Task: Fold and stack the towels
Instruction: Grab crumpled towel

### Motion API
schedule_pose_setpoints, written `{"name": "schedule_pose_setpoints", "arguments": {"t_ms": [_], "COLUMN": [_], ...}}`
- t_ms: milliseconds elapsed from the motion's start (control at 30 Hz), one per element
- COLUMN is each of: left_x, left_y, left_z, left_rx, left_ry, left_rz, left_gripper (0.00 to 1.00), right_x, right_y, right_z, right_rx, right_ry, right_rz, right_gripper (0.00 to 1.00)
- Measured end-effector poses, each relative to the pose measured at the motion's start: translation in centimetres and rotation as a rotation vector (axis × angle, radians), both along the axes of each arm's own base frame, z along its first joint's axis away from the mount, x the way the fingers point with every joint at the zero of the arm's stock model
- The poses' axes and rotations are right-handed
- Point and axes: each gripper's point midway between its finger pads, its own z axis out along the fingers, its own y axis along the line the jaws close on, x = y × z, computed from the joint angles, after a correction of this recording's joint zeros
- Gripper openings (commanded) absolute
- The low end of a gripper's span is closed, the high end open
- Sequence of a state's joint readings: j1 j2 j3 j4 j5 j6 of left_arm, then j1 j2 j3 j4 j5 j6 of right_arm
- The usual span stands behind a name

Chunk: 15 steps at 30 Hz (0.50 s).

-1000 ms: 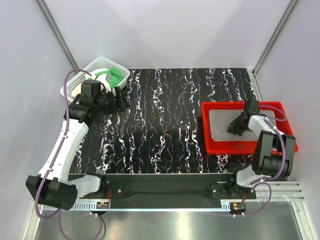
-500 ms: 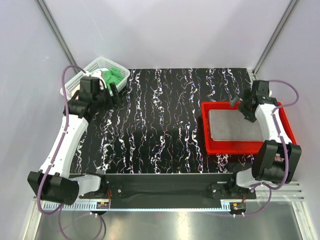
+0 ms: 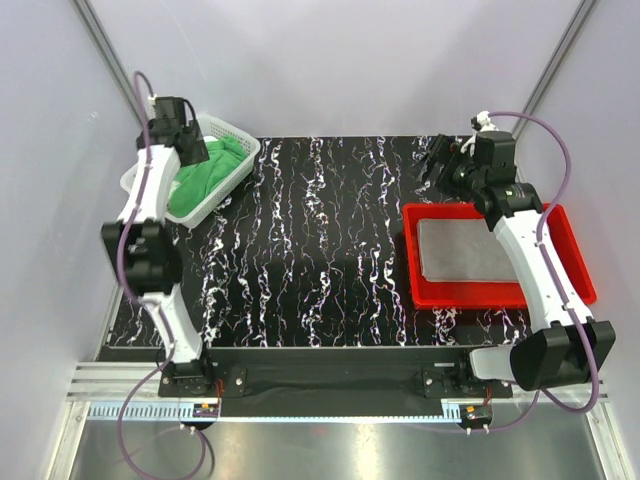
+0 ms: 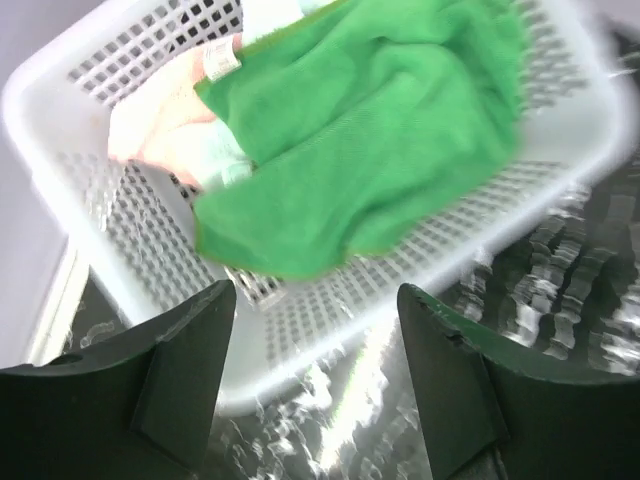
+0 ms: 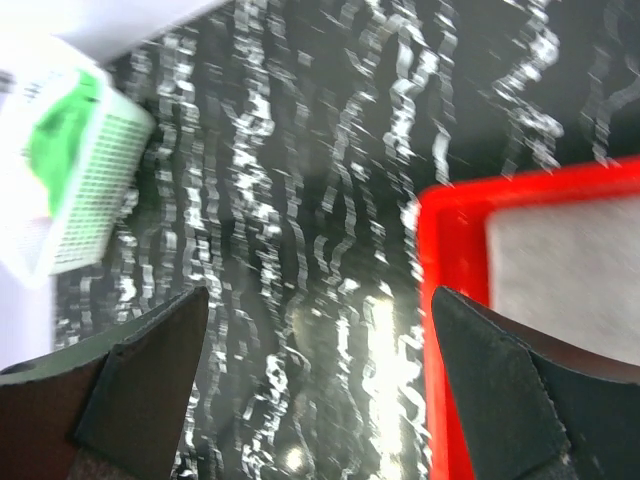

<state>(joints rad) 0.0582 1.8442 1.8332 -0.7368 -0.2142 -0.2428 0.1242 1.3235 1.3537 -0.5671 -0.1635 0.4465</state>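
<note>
A grey towel (image 3: pixel 468 250) lies folded flat in the red tray (image 3: pixel 500 297); the right wrist view catches its edge (image 5: pixel 570 270). A green towel (image 3: pixel 205 172) fills the white mesh basket (image 3: pixel 243 160). In the left wrist view the green towel (image 4: pixel 370 130) covers a pink towel (image 4: pixel 160 125) and a pale mint one (image 4: pixel 228 165). My left gripper (image 3: pixel 192 150) hangs over the basket's far left end, open and holding nothing (image 4: pixel 315 300). My right gripper (image 3: pixel 440 158) hovers beyond the tray's back left corner, open and holding nothing (image 5: pixel 318 300).
The black marbled table (image 3: pixel 320 250) stretches between basket and tray. The basket (image 5: pixel 90 190) sits at the back left corner against the white wall. The red tray's left wall (image 5: pixel 440 260) lies just right of my right fingers. Both arm bases stand at the near edge.
My right gripper opened, left the grey towel in the tray, and rose back and left past the tray. The left arm swung back over the basket.
</note>
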Motion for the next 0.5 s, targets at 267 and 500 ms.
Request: {"name": "schedule_pose_setpoints", "arguments": {"t_ms": [267,500], "left_x": [5.8,5.5], "left_y": [2.4,2.2], "left_z": [-13.4,-13.9], "left_rx": [0.116,0.195], "left_ry": [0.274,0.325], "left_rz": [-0.056,-0.071], "left_gripper": [0.33,0.00], "right_x": [3.0,4.9], "right_y": [2.0,2.4], "right_z": [-0.4,-2.9], "right_rx": [0.033,0.017], "right_ry": [-0.023,0.037], "right_rz": [0.076,0.095], "right_gripper": [1.00,1.00]}}
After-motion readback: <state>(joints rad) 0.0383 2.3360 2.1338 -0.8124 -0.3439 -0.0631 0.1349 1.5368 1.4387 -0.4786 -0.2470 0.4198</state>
